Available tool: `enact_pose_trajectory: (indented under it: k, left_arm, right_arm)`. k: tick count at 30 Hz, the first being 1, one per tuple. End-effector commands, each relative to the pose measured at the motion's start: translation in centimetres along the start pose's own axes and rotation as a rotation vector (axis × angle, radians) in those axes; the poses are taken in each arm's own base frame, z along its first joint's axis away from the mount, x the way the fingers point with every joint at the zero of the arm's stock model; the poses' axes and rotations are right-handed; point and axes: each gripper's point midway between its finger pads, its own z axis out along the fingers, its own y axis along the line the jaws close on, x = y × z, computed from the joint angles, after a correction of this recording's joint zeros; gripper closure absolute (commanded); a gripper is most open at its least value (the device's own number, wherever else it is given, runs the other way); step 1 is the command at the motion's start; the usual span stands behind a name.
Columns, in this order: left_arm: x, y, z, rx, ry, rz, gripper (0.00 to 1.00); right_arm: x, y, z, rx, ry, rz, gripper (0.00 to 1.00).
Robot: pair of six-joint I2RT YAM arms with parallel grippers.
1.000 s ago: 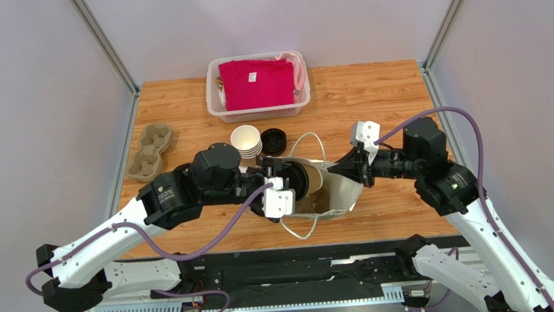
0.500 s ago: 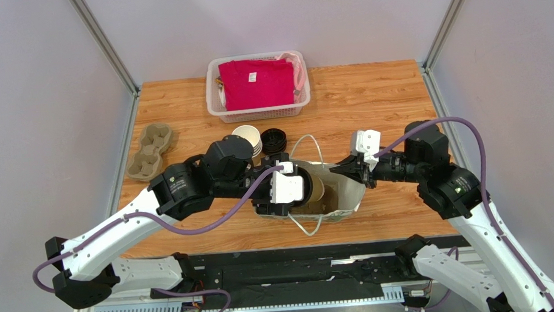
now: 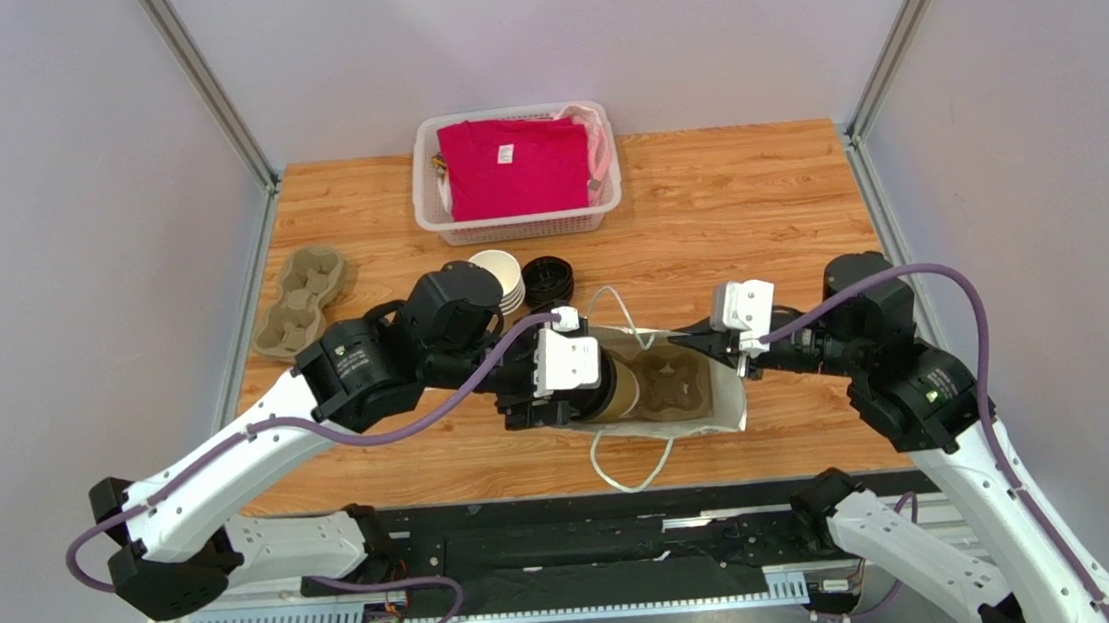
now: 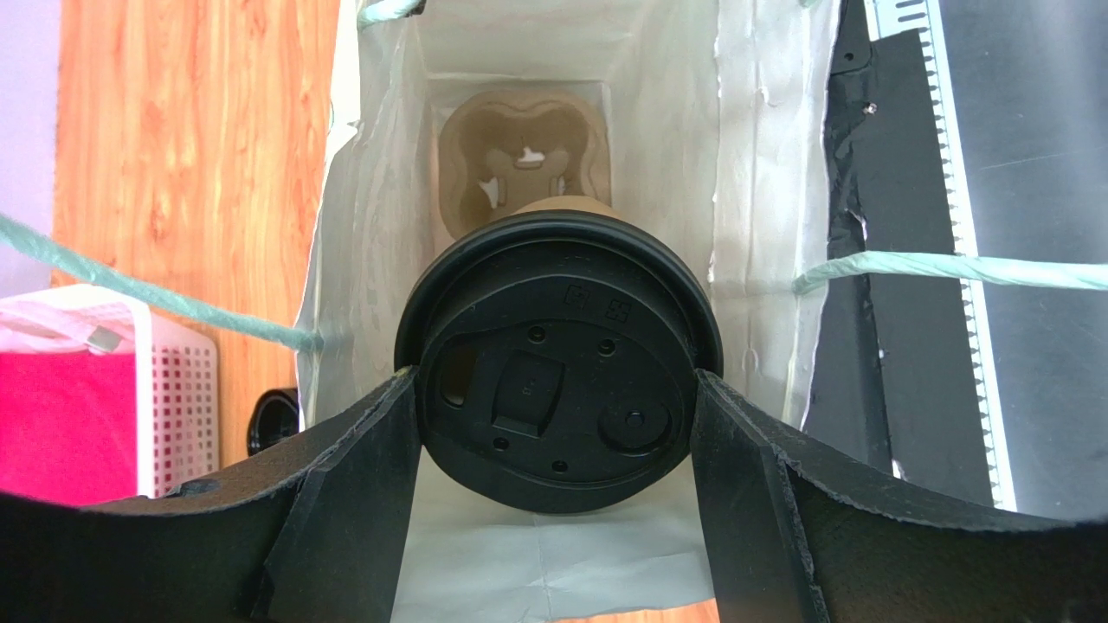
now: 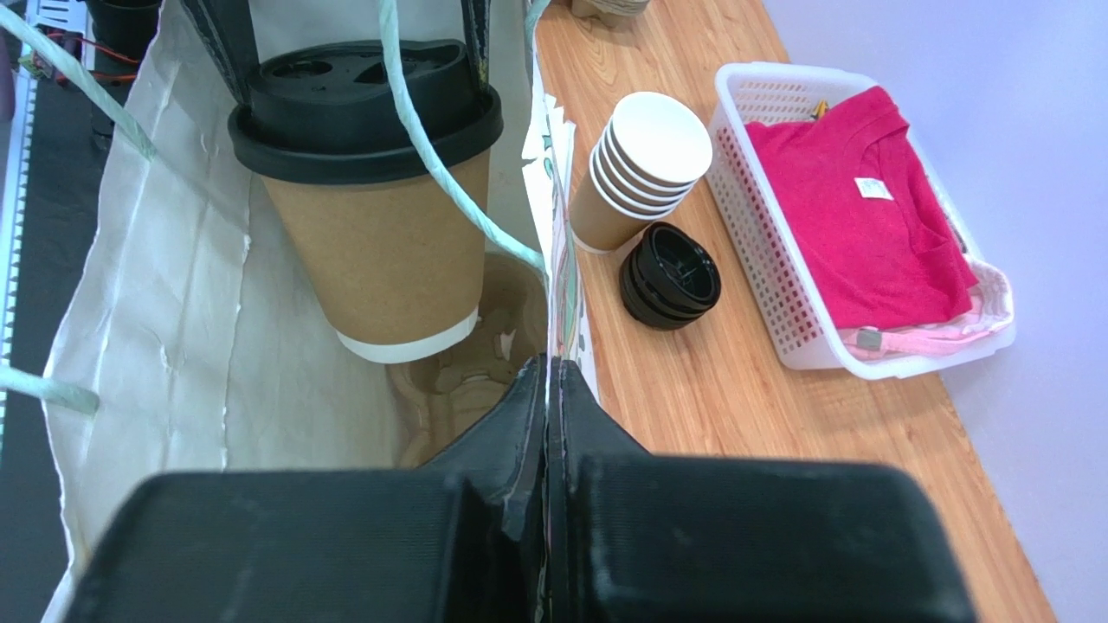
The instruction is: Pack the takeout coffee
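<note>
While left gripper (image 4: 557, 390) clasps coffee (image 5: 377, 247), right gripper (image 5: 546, 374) pinches bag (image 5: 156, 286), wooden table (image 3: 746, 190), pale walls (image 3: 566, 25).

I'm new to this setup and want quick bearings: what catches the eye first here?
The left gripper clamps the lidded takeout coffee in the mouth of a white bag standing near the front edge of the table, while the shut right gripper pinches the bag's rim. At the far edge, a bright pink shirt fills a white basket.
</note>
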Motion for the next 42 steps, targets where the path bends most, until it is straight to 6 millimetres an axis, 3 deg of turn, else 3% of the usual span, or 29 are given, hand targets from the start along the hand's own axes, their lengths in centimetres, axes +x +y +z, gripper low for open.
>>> enact_pose_trajectory:
  k: [1,6,10,16,17,18,21,28,36,42]
  left_arm:
    - [-1.1,1.6,0.6,-0.043,-0.019,-0.033,1.00]
    - [-0.8,3.5,1.6,-0.138,0.045,0.022,1.00]
    - [0.4,2.3,2.3,-0.153,0.105,0.128,1.00]
    - [1.9,-0.4,2.6,-0.105,0.149,0.247,1.00]
    - [2.2,-0.7,2.6,-0.095,0.156,0.257,1.00]
    - [2.5,-0.8,2.6,-0.090,0.163,0.261,1.00]
    - [2.9,-1.1,2.8,-0.068,0.168,0.292,1.00]
    - [3.2,-1.6,3.5,-0.026,0.192,0.298,1.00]
    - [3.9,-1.7,3.6,-0.020,0.220,0.285,1.00]
    - [3.5,-1.7,3.5,-0.023,0.206,0.283,1.00]
  right_arm:
    - [-2.1,-0.2,0.3,-0.015,-0.054,0.028,1.00]
    - [-2.2,-0.3,0.8,0.007,-0.027,0.208,1.00]
    - [-2.3,-0.3,0.6,0.056,-0.030,0.255,1.00]
    - [0.4,1.1,1.0,0.042,0.050,0.353,1.00]
    - [0.8,1.4,1.1,0.023,0.067,0.370,0.94]
    - [1.0,1.8,1.0,0.007,0.085,0.380,0.76]
    - [0.8,2.0,1.2,-0.035,0.114,0.381,0.50]
    - [0.3,1.0,2.5,-0.119,0.189,0.354,0.40]
    - [-0.4,3.6,2.0,-0.220,0.182,0.260,0.20]
    - [0.0,2.7,2.2,-0.166,0.215,0.208,0.14]
